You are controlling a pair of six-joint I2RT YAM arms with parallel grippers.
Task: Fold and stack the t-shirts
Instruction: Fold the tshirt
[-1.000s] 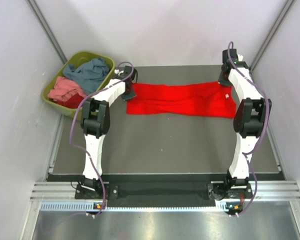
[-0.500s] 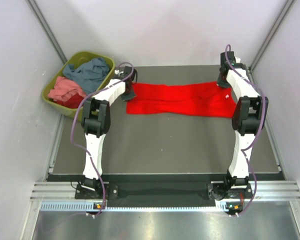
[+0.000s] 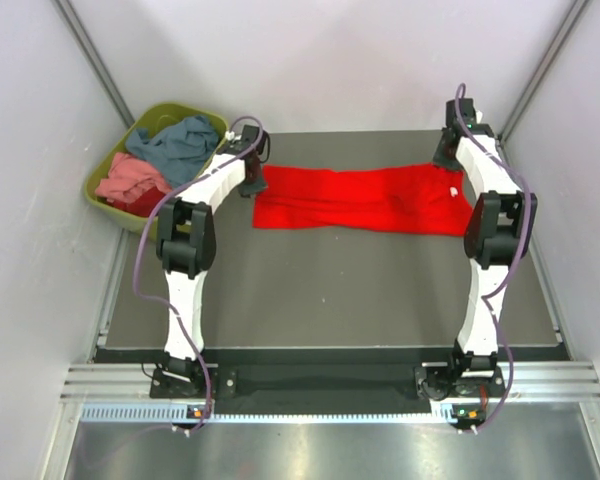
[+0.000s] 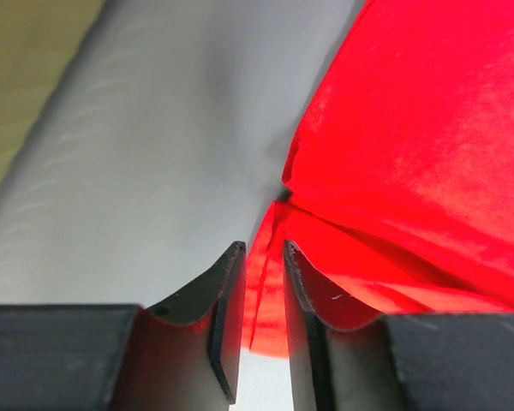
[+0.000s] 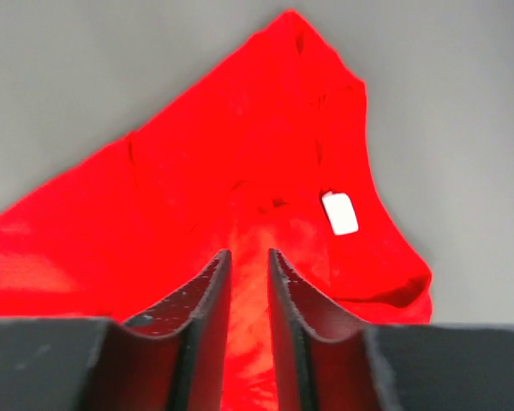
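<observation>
The bright red t-shirt [image 3: 360,200] lies as a long flat band across the back of the dark table. Its white neck label [image 5: 339,212] is near the right end. My left gripper [image 3: 252,182] is at the shirt's left end. In the left wrist view its narrow jaws [image 4: 264,250] are slightly open above the end of the red cloth [image 4: 411,171]. My right gripper [image 3: 448,158] is at the back right corner. Its jaws [image 5: 248,254] are narrow, with red cloth [image 5: 197,171] between them. A slate blue-grey shirt [image 3: 180,145], a salmon pink one [image 3: 130,175] and a darker red one [image 3: 145,203] lie in the tub.
The olive-green tub [image 3: 98,172] stands off the table's back left corner, close to my left arm, and also shows in the left wrist view [image 4: 26,68]. White walls enclose the back and both sides. A metal rail [image 3: 320,385] runs along the near edge.
My left gripper has risen a little. My right gripper has shifted slightly back. The red shirt lies much as before.
</observation>
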